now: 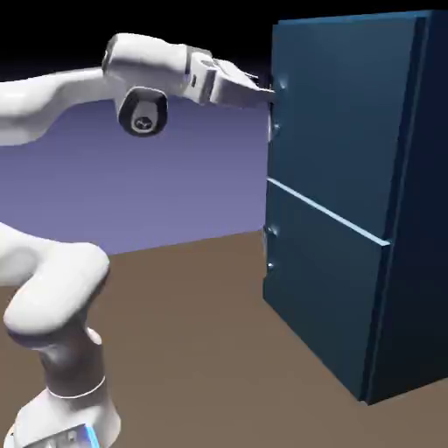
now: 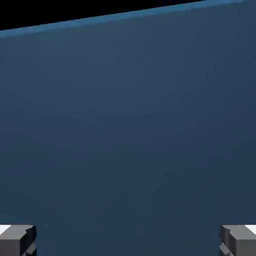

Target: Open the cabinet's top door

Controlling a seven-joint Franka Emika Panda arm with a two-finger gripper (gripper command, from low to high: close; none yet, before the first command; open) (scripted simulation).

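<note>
The tall dark blue cabinet [image 1: 418, 227] stands at the exterior view's right. Its top door [image 1: 341, 114] is the larger upper panel and lies flush, with a pale vertical handle [image 1: 275, 122] at its left edge. My gripper [image 1: 265, 91] reaches level with the upper part of that edge, its tips right at the handle's top. In the hand view the door's blue panel [image 2: 128, 130] fills nearly the whole picture, with its top edge slanting across the top. My gripper [image 2: 128, 242] is open, its grey fingertips [image 2: 17, 240] far apart at the bottom corners, and no handle shows between them.
The shorter lower door [image 1: 319, 280] sits below the top one, with its own small pale handle [image 1: 269, 247] at the left edge. The brown floor [image 1: 201, 350] stretches in front of the cabinet. My arm's base [image 1: 66, 385] stands at the lower left.
</note>
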